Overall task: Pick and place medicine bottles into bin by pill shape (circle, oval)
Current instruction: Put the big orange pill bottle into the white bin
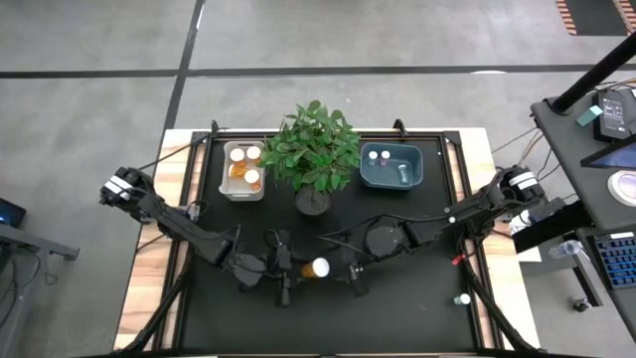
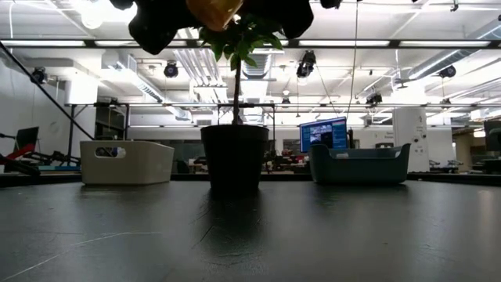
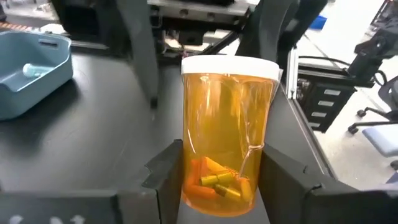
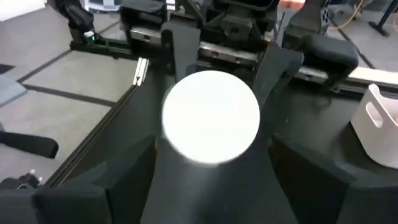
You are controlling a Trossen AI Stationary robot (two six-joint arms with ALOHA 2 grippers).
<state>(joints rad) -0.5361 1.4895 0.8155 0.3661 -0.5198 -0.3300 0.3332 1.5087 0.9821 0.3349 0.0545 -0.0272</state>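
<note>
An orange-amber medicine bottle (image 1: 316, 268) with a white cap is held in the air between my two grippers, lying level with its cap toward my right gripper. Oblong orange and yellow pills (image 3: 217, 182) lie in it. My left gripper (image 1: 290, 268) is shut on its bottom end. My right gripper (image 1: 344, 270) is open, with a finger standing on either side of the white cap (image 4: 210, 117), apart from it. In the low view the bottle (image 2: 213, 9) shows at the top, well above the table. My left gripper pinches the bottle's bottom end (image 3: 186, 180) between its two fingers (image 3: 163, 174), one on each side of the round body. The fingers run level, along the bottle, from the table's left. The bottle is lifted clear of the table and lies level, cap away from the gripper.
A potted plant (image 1: 316, 149) stands at mid-back. Left of it is a white bin (image 1: 228, 179) with orange bottles, right of it a blue bin (image 1: 392, 181) with small pale bottles. One small bottle (image 1: 462, 298) stands near the table's right edge.
</note>
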